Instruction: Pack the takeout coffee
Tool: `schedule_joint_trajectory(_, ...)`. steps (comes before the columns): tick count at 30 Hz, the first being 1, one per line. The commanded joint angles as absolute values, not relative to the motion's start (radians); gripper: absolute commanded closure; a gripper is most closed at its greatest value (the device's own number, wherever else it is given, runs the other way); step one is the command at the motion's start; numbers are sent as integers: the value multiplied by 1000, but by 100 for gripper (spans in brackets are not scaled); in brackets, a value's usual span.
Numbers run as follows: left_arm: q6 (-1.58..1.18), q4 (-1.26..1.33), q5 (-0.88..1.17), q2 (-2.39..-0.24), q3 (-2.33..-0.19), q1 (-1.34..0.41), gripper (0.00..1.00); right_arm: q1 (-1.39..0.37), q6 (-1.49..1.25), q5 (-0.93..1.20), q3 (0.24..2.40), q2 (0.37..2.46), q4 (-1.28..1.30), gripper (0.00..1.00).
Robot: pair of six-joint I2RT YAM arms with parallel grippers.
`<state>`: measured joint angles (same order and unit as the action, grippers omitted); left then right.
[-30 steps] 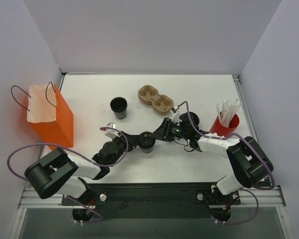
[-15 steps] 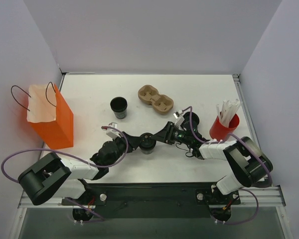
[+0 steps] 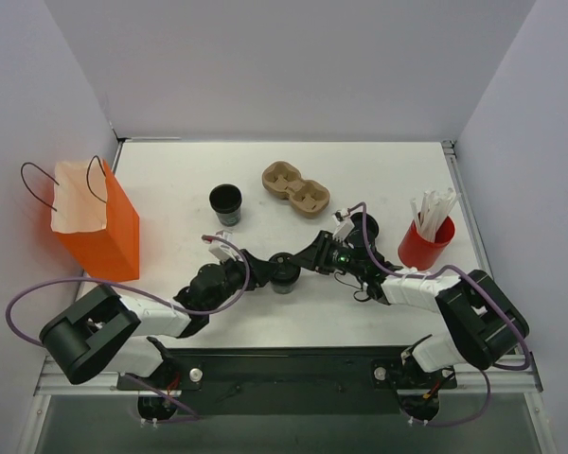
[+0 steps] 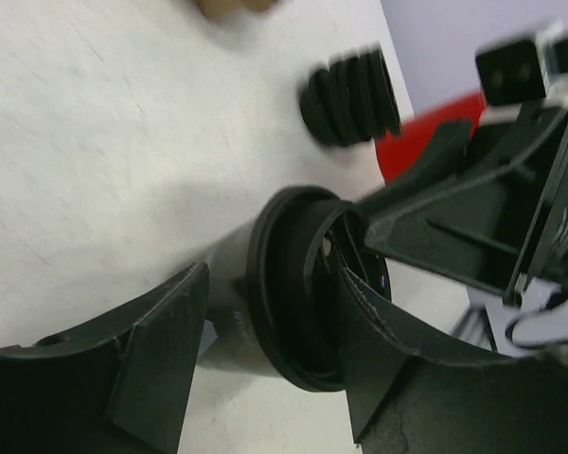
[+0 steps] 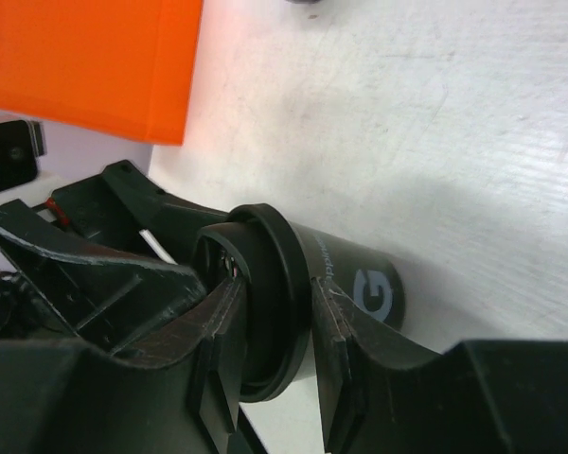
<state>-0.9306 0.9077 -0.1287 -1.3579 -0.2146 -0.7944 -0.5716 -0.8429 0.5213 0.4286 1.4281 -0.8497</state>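
Pinching the lid rim of the takeout coffee (image 5: 355, 284): right end effector (image 5: 276, 284), fingers pressed onto the rim from both sides. Cup stands lidded on the tabletop (image 3: 170, 180), squarely between the two end effectors.

Left end effector (image 4: 275, 279) comes in from the opposite side. Its fingers are spread, one either side of the lid rim; can't tell if they touch it. The right end effector sits directly across from it, nose to nose over the cup.

Around:
- stack of black lids (image 4: 350, 90): just behind the right end effector, on its far side
- red cup (image 3: 424, 248): well off to the right of the right end effector, white stirrers (image 3: 434, 210) standing in it
- lidless black cup (image 3: 225, 203): beyond the left end effector, slightly to its left; contents not readable
- brown two-well carrier (image 3: 296, 187): farther out, beyond both end effectors
- orange bag (image 3: 104, 236): well to the left of the left end effector, upright, top open, white paper (image 3: 76, 208) showing inside

Versus a second ago: cup in the same spot, both end effectors still on it, right wrist a bit nearer the bases.
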Motion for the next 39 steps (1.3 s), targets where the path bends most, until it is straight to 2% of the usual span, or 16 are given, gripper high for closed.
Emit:
schedule_joint_trajectory(1, -841, 626, 132, -1482, -213, -830, 35, -655, -779, 503, 408, 1463, -658, 72)
schedule_joint_trajectory(10, -857, 607, 127, -1457, -207, -830, 36, -698, -764, 442, 407, 1408, -603, 72)
schedule_joint_trajectory(16, -862, 572, 95, -1489, -209, -825, 44, -703, -781, 457, 391, 1405, -623, 72)
schedule_joint_trajectory(19, -856, 565, 78, -1531, -207, -825, 45, -698, -802, 486, 402, 1378, -627, 67)
schedule_joint_trajectory(23, -854, 595, 72, -1575, -192, -827, 47, -634, -827, 534, 428, 1315, -606, 58)
schedule_joint_trajectory(26, -835, 598, 71, -1601, -196, -827, 48, -592, -831, 589, 454, 1263, -578, 57)
schedule_joint_trajectory(39, -772, 629, 97, -1689, -215, -816, 49, -439, -793, 669, 488, 1215, -489, 60)
